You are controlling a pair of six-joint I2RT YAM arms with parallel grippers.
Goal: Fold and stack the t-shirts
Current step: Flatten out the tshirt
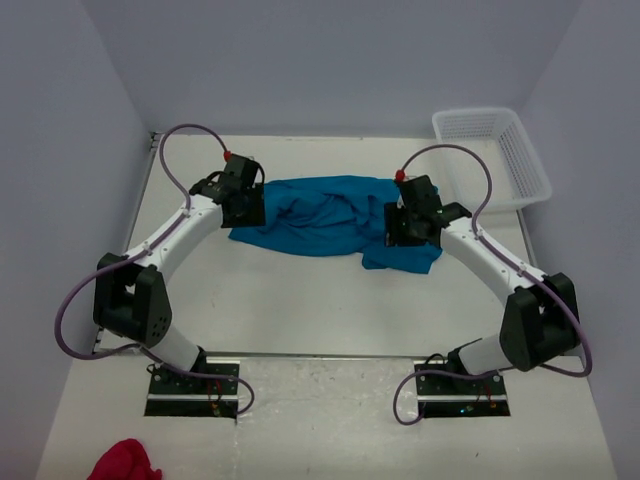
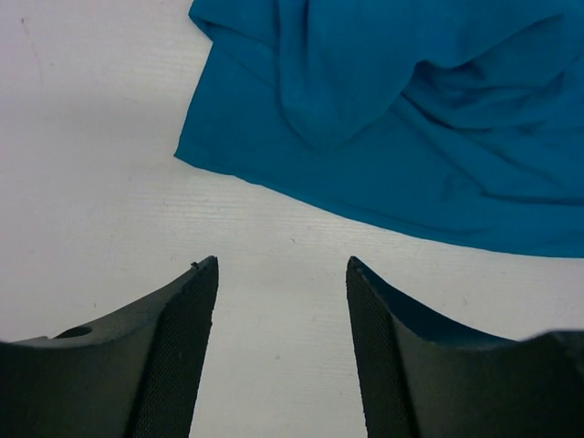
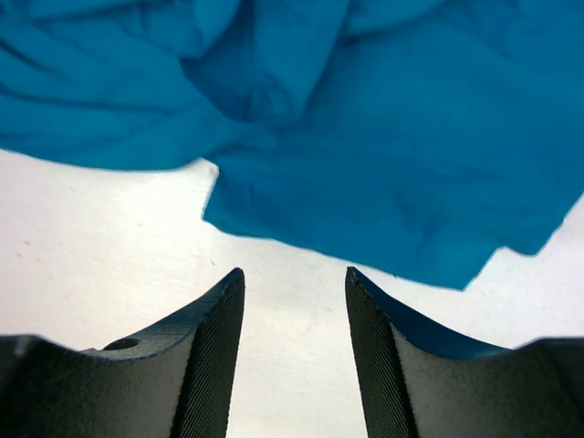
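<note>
- A white desk (image 1: 320, 320) fills a booth closed in on three sides by plain, pale grey-lilac walls (image 1: 330, 60). The close views show its surface as matt and faintly scuffed.
- A teal-blue t-shirt (image 1: 320, 215) lies rumpled and unfolded across the middle of the desk. It is stretched sideways and deeply creased, and a flap of fabric juts toward the near side at its right end.
- The left end effector (image 2: 281, 266) sits at the t-shirt's left end. Its two fingers are spread well apart over bare desk and grip nothing, and the hem runs just beyond the fingertips.
- The right end effector (image 3: 294, 274) sits at the t-shirt's right end. It is likewise parted and empty, with bare desk between its fingers and the fabric's edge just beyond the tips.
- Only the overhead camera takes in the rest of the scene:
  - a white mesh basket (image 1: 495, 155) beyond and to the right of the t-shirt, apart from it;
  - a red cloth (image 1: 122, 462) well apart from the t-shirt on the near left, cut by the bottom edge of the view;
  - purple cables (image 1: 180, 150) looping along both arms.
- Only the wrist cameras show the gap between the fingers and their ribbed inner faces.
- From overhead the right end effector appears to overlap the t-shirt, while its own camera shows the fingertips short of the cloth.
- How high either end effector is above the desk cannot be told.
</note>
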